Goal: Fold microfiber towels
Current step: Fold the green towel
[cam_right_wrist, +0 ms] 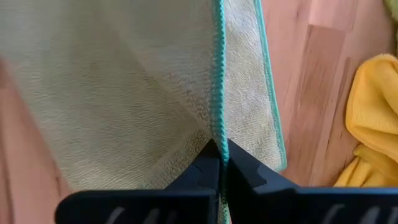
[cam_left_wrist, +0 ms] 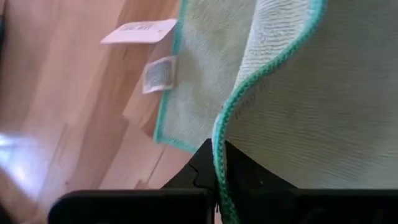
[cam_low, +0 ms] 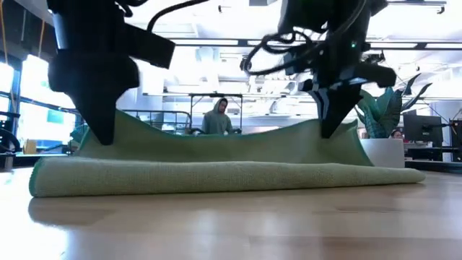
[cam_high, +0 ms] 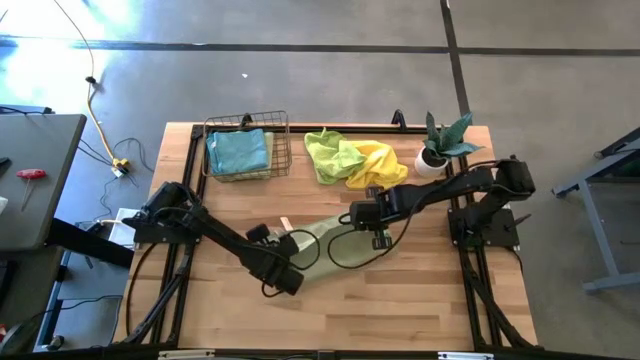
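At the centre of the high view the pale green towel (cam_high: 330, 240) lies on the worktop (cam_high: 420, 300), mid-fold; the left tool (cam_high: 287, 277) and right tool (cam_high: 380, 238) each pinch a lifted edge; next, I judge, both should carry that edge across evenly and let go.

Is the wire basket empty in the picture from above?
No, the wire basket holds a folded teal towel.
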`<state>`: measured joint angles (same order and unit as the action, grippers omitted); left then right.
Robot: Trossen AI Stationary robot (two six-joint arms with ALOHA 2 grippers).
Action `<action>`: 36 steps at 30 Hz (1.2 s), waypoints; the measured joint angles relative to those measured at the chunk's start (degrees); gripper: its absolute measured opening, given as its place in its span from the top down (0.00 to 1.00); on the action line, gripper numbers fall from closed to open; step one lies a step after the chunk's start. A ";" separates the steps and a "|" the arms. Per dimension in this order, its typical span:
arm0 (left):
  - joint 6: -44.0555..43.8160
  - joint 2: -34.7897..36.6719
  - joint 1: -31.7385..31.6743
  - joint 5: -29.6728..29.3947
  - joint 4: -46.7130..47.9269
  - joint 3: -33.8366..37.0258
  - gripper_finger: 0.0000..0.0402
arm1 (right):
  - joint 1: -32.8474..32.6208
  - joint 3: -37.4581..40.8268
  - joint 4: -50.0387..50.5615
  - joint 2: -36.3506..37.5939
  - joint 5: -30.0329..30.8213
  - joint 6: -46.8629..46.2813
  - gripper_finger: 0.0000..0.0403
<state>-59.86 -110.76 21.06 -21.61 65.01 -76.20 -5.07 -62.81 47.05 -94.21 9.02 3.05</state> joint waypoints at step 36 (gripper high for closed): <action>13.35 0.07 -0.19 -4.09 -4.62 2.44 0.77 | -1.47 0.00 0.21 -2.73 4.20 -5.74 0.64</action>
<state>-46.51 -110.69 20.88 -25.70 60.39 -73.76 -6.54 -62.81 47.26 -96.95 13.22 -2.69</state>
